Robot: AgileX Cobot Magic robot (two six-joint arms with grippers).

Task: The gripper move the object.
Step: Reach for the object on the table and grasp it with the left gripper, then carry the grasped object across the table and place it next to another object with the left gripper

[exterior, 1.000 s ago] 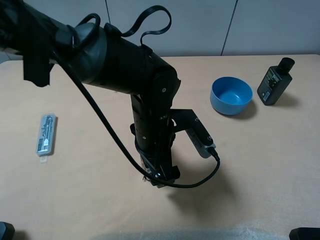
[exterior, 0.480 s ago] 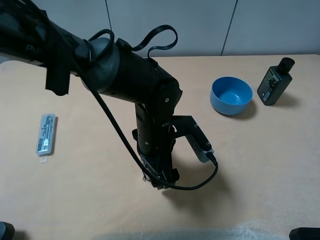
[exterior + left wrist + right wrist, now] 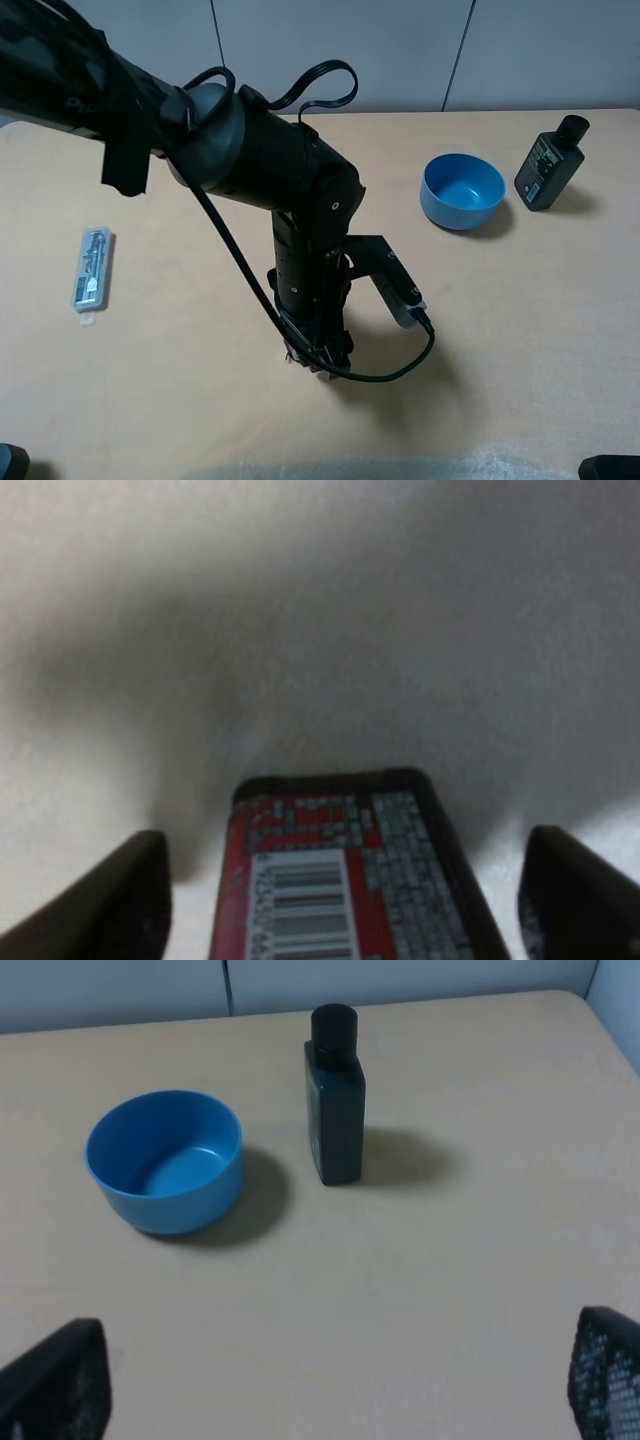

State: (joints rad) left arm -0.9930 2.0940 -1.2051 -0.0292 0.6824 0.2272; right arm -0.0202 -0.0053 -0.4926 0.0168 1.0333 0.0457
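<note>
Black jaws of the left gripper (image 3: 314, 360) stand wide over the table (image 3: 520, 330), 1 on each side of the box (image 3: 335, 880) with its red-and-white barcode label, and touch neither side. We judge the danger to be an uneven close: 1 jaw landing first could shove or twist the box out of the grip. The right gripper (image 3: 330, 1385) hangs wide open and empty, facing the blue bowl (image 3: 165, 1160).

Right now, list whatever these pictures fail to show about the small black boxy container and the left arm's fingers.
Left wrist: the small black boxy container is cut off by the frame edge and blurred; its label text is unreadable, its top unseen.
Left wrist: only the tips of the black fingers show, edge-cropped.
Exterior high: the bulky black left arm covers that container completely.
</note>
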